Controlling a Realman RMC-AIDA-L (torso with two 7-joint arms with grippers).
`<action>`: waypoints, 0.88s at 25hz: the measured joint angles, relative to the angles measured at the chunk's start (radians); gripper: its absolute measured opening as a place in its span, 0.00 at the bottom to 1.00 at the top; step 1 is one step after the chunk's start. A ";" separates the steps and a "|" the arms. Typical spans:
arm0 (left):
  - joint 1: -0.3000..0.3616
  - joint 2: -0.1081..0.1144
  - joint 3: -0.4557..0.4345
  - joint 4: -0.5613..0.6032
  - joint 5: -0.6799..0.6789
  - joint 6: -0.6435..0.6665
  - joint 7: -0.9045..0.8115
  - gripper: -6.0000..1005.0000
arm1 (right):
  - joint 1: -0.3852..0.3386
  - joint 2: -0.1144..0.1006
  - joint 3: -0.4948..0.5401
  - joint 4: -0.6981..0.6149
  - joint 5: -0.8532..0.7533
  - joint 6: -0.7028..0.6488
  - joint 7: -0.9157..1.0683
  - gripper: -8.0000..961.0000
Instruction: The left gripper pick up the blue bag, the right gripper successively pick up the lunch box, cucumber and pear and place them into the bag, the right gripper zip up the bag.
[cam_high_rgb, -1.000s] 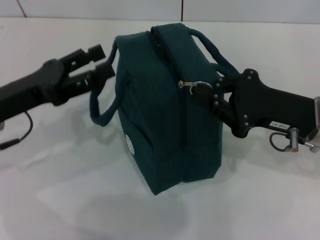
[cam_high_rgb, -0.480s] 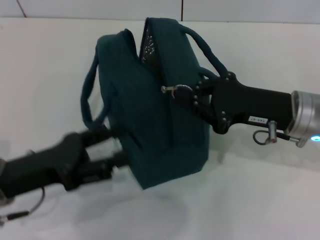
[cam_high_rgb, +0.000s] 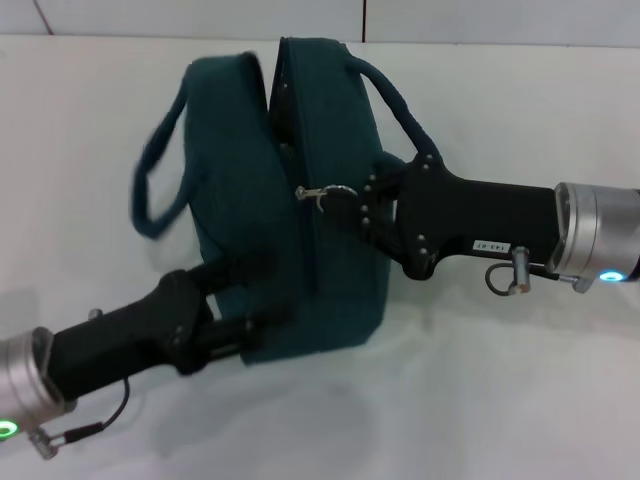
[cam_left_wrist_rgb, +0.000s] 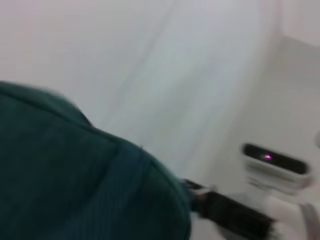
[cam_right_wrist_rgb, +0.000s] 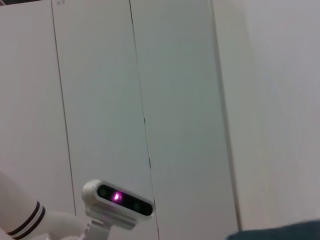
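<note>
Bag: dark teal fabric bag (cam_high_rgb: 330, 230), upright, top gaping.
Right gripper (cam_high_rgb: 345, 200): pinching the metal zipper pull (cam_high_rgb: 318, 193).
Left gripper (cam_high_rgb: 262, 300): against bag's lower side; open.

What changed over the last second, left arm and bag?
The left gripper moved away from the near handle, swung down and now presses against the blue bag low on its front. The bag slid toward the robot's left and its top gaped wider. The right gripper stayed at the zipper pull.
</note>
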 joint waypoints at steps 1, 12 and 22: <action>0.000 -0.001 0.000 -0.010 -0.012 -0.024 0.014 0.84 | 0.000 0.000 0.000 0.000 0.000 0.000 0.000 0.02; 0.039 0.002 -0.027 -0.033 -0.069 -0.090 0.125 0.84 | 0.003 0.002 0.000 -0.008 0.002 0.020 -0.019 0.02; 0.056 -0.002 -0.027 -0.124 -0.204 -0.169 0.292 0.84 | 0.021 0.003 0.009 -0.013 0.012 0.050 -0.039 0.02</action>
